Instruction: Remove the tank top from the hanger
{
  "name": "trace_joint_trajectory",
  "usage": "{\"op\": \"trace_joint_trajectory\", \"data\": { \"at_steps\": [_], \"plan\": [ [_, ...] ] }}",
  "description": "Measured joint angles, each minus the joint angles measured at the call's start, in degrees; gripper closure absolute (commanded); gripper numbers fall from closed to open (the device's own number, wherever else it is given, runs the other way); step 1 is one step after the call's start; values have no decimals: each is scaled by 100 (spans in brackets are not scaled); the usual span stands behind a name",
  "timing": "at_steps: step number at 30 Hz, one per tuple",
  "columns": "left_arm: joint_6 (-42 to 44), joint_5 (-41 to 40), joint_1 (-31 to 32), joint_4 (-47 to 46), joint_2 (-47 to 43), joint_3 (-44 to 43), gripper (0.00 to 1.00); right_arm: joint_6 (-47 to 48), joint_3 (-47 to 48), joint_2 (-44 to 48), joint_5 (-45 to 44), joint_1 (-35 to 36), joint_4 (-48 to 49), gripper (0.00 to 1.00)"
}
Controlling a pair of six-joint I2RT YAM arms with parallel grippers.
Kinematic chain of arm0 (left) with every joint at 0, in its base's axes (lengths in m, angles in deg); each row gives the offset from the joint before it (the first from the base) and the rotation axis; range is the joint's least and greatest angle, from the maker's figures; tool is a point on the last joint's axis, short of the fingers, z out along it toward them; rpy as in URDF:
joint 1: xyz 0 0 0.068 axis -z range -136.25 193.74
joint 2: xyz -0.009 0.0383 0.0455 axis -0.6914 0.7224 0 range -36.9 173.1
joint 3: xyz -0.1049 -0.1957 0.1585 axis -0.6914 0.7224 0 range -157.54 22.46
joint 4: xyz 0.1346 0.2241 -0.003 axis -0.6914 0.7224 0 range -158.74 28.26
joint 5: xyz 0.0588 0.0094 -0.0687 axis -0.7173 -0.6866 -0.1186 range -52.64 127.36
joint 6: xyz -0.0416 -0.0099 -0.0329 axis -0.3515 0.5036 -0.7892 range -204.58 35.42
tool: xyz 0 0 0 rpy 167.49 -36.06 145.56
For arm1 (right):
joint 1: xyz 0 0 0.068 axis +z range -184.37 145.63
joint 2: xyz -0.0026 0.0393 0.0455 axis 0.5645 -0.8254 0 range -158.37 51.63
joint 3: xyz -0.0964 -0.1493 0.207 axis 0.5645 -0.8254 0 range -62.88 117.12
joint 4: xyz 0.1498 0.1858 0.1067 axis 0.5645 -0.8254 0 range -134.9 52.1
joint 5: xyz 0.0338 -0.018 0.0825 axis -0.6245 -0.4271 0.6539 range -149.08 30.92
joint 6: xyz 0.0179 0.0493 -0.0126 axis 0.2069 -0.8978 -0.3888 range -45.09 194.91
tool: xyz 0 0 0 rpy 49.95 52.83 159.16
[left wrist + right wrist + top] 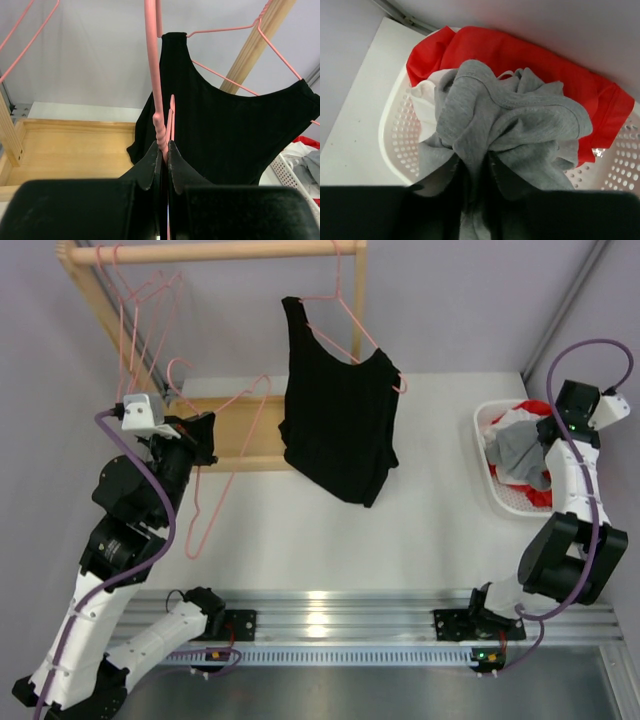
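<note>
**Tank top on its hanger, both grippers occupied elsewhere**

The black sleeveless tank top (338, 420) hangs on a tilted pink wire hanger (337, 280) hooked over the light wooden rail (220, 252). In the overhead view its long axis runs from 12 to 6 o'clock. From the left gripper (198, 437) it lies near, at 3 o'clock. From the right gripper (545, 435) it lies farther off, at 9 o'clock, so the left arm looks better placed.

Neither gripper is free. The left fingers are clenched on the twisted neck of a second, bare pink wire hanger (155, 75). The right fingers pinch a crumpled grey garment (510, 115) over the white perforated plastic basket (395, 135).

The left wrist and overhead views show one strap riding high on its hanger's arm, toward 12 o'clock. Only the overhead view shows how far each arm is from the tank top.
</note>
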Motion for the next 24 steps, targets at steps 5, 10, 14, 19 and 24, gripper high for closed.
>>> {"op": "trace_joint_trajectory", "data": {
  "at_steps": [5, 10, 14, 19, 24],
  "plan": [
    [0, 0, 0, 0, 9, 0, 100, -48, -4, 74, -31, 2, 4, 27],
    [0, -2, 0, -2, 42, 0, 100, 37, 4, 625, -155, 4, -13, 22],
    [0, -26, 0, 0, 188, -9, 100, 81, 42, 1246, -44, 17, -28, 18],
    [22, -225, 0, 26, 605, -192, 100, 144, 61, 1893, 533, 42, -26, 16],
    [245, -437, 0, 44, 1351, -885, 100, 203, 61, 2197, 933, 46, -28, 15]
  ]
}}
